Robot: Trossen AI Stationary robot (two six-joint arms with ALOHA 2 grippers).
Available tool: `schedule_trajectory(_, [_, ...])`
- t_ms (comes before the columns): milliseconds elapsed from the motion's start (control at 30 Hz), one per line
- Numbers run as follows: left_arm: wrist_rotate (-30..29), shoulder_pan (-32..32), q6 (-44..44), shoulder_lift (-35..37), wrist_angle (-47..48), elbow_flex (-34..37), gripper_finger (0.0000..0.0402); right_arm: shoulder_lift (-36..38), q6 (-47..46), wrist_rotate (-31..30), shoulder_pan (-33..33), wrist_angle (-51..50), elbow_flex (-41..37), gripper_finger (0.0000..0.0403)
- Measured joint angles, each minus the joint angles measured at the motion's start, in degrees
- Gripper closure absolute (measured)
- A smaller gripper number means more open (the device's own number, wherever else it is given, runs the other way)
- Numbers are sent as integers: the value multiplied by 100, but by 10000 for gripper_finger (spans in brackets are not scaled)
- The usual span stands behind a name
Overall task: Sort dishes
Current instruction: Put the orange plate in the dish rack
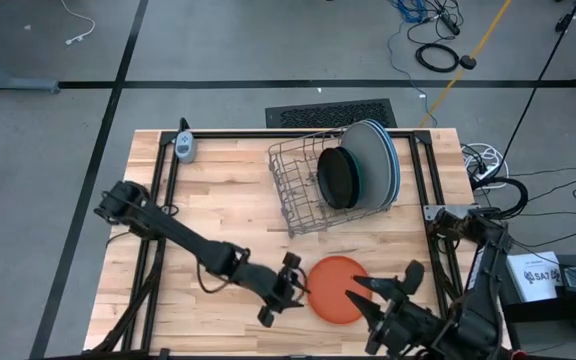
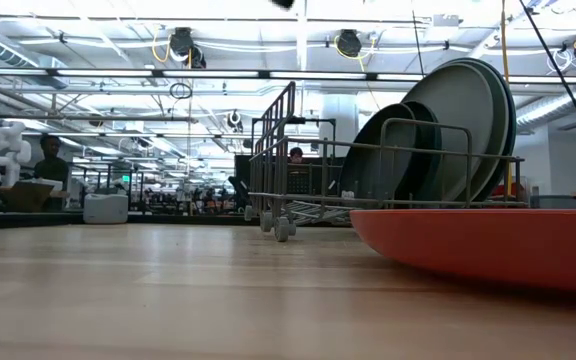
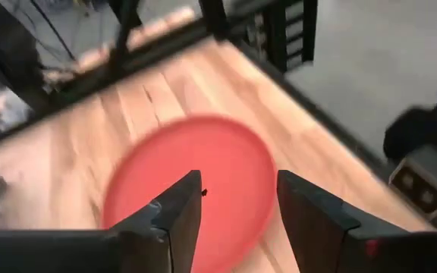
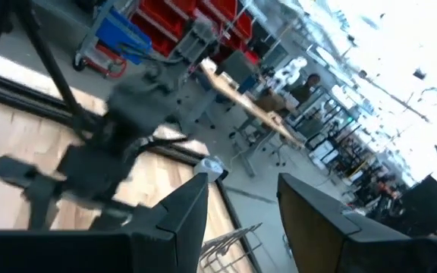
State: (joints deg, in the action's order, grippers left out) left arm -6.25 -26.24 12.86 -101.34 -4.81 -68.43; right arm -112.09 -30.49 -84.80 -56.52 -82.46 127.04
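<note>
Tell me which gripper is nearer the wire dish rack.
Left, narrowly. The left gripper sits at the orange plate's left edge below the wire dish rack; the right gripper at its right edge.

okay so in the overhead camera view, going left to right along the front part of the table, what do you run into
Left gripper, open beside the plate → orange plate flat on the wood → right gripper, open at the plate's right edge. The rack with the other plates sits farther back, so it is left out.

The orange plate [image 2: 488, 245] is cut off at the low view's 3 o'clock edge; the left wrist view smears it, perhaps from motion.
</note>
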Motion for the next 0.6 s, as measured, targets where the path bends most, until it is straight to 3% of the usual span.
schedule_trajectory(200, [-310, -92, 222, -672, 257, 2, 235, 0, 732, 426, 291, 745, 0, 250])
schedule_trajectory(533, [-344, -281, 2164, -1526, 532, -550, 235, 0, 1236, 834, 438, 1158, 0, 250])
schedule_trajectory(600, [-595, -288, 2570, -1750, 537, -715, 235, 0, 1236, 848, 438, 1135, 0, 250])
